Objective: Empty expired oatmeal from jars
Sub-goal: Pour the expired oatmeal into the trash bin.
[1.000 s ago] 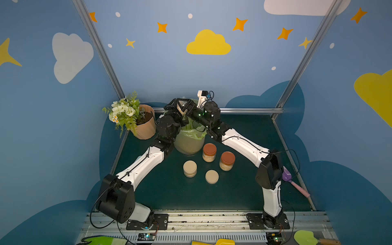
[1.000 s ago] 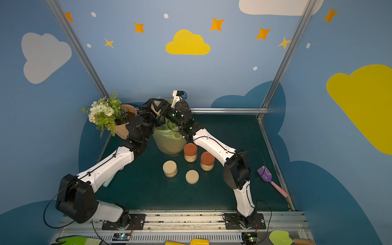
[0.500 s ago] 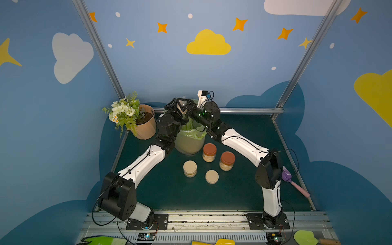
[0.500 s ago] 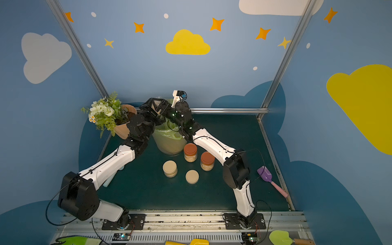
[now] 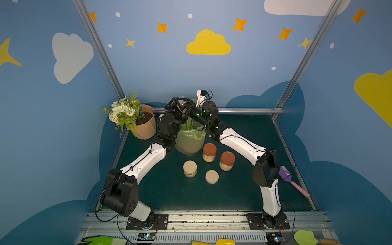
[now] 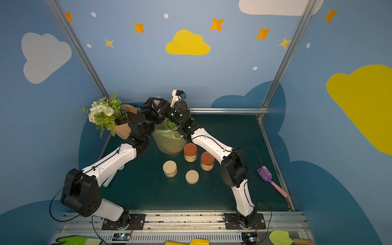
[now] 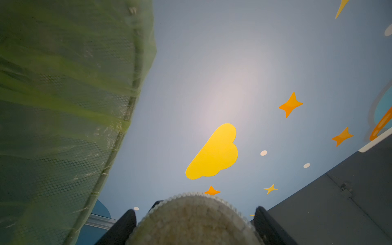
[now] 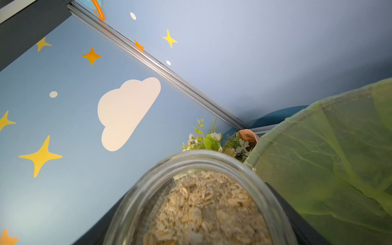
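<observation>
Both arms reach over the mesh bin (image 5: 188,144) lined with a green bag at the back of the tabletop (image 5: 244,191), and the open jar (image 5: 182,106) hangs tilted between them above the bin's mouth. In the left wrist view the left gripper (image 7: 195,211) has its black fingers (image 7: 127,222) pressed against both sides of the jar's rounded glass end, which is packed with oatmeal (image 7: 195,224). In the right wrist view the right gripper (image 8: 197,192) has the same jar's lidless mouth between its dark fingers (image 8: 297,212), clamped on the glass. Pale flaky oatmeal fills it close to the rim, and the bin's bag is just beside it. On the tabletop in front of the bin stand two rust-orange-lidded jars (image 5: 209,151) (image 5: 227,160), near each other and both showing oatmeal through the glass. A beige-lidded jar (image 5: 189,168) stands closer to the arm bases. A loose beige lid (image 5: 211,176) lies flat just beside it. A flower pot (image 5: 146,127) stands beside the bin, on the left arm's side. A purple scoop (image 5: 286,175) with a pink handle lies at the tabletop's edge by the right arm.
</observation>
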### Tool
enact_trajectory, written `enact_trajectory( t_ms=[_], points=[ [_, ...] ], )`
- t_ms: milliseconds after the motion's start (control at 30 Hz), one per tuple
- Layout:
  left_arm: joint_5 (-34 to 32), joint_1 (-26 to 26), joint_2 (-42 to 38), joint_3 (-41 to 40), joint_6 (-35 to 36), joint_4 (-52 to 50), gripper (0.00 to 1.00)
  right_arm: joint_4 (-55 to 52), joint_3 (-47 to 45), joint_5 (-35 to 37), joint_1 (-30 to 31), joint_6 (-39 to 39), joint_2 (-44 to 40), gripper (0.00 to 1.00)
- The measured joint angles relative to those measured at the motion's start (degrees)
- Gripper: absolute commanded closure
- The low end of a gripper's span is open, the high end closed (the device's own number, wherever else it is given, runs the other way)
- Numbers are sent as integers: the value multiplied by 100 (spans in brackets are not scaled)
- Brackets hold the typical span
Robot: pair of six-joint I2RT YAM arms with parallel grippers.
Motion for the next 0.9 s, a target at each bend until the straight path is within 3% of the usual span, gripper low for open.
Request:
enact_trajectory(
  t_ms=[100,467,900],
  points=[
    [24,0,96,0,-33,162,60,11,-7,37,-15,-44,0,27],
    [223,28,426,0,125,610,72,319,-304,-9,-146,118,-11,6],
    [221,116,713,184,457,719,75,304,-662,-85,-179,402,-205,3]
  ],
)
